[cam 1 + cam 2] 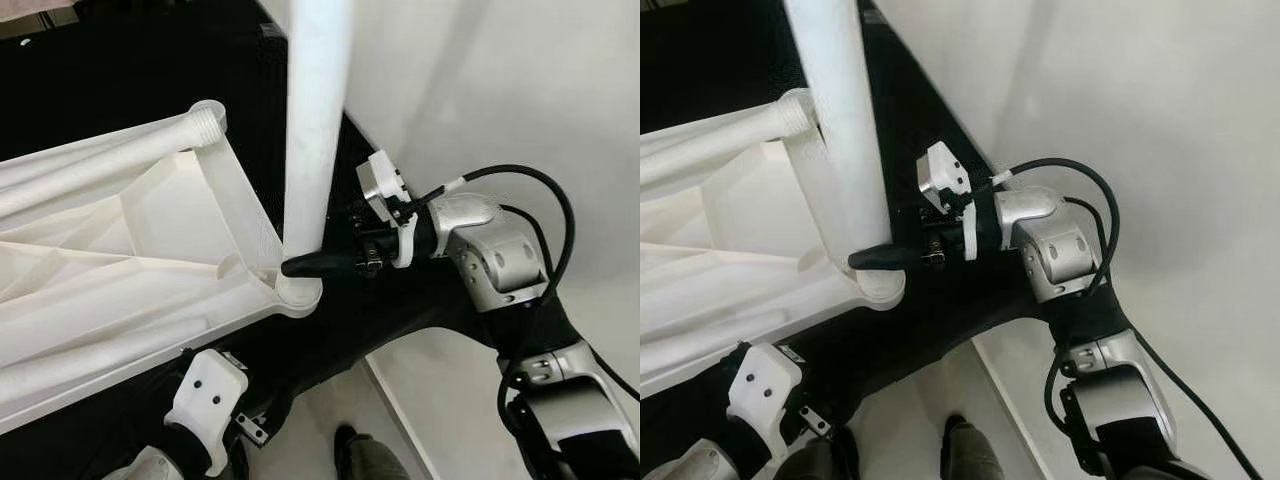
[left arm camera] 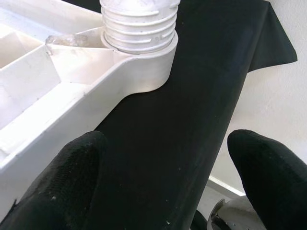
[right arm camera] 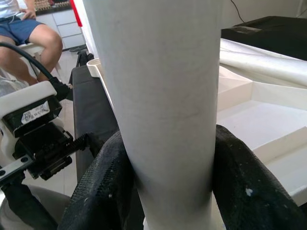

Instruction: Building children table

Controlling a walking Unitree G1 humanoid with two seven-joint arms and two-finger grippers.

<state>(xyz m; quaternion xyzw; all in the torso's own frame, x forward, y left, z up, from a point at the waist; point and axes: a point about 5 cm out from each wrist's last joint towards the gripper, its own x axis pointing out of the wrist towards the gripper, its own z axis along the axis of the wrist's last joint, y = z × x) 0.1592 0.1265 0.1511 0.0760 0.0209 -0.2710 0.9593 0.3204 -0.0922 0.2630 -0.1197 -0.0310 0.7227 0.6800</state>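
Note:
The white table top (image 1: 120, 240) lies upside down on a black cloth (image 1: 400, 310). A white leg (image 1: 315, 120) stands upright in its near corner socket (image 1: 298, 295). My right gripper (image 1: 295, 267) is shut on this leg just above the socket; both black fingers (image 3: 103, 187) press its sides. In the left wrist view the leg's threaded end (image 2: 139, 24) shows above the socket collar (image 2: 148, 72). My left gripper (image 2: 168, 191) is open over the cloth, short of that corner, holding nothing. A second leg (image 1: 100, 165) lies along the table's far rim, threaded end (image 1: 208, 118) out.
The black cloth's edge (image 1: 375, 370) drops to pale floor on the right. A dark shoe (image 1: 350, 445) is on the floor below it. A person (image 3: 29, 28) sits beyond the table in the right wrist view. A white wall (image 1: 500, 80) is at the right.

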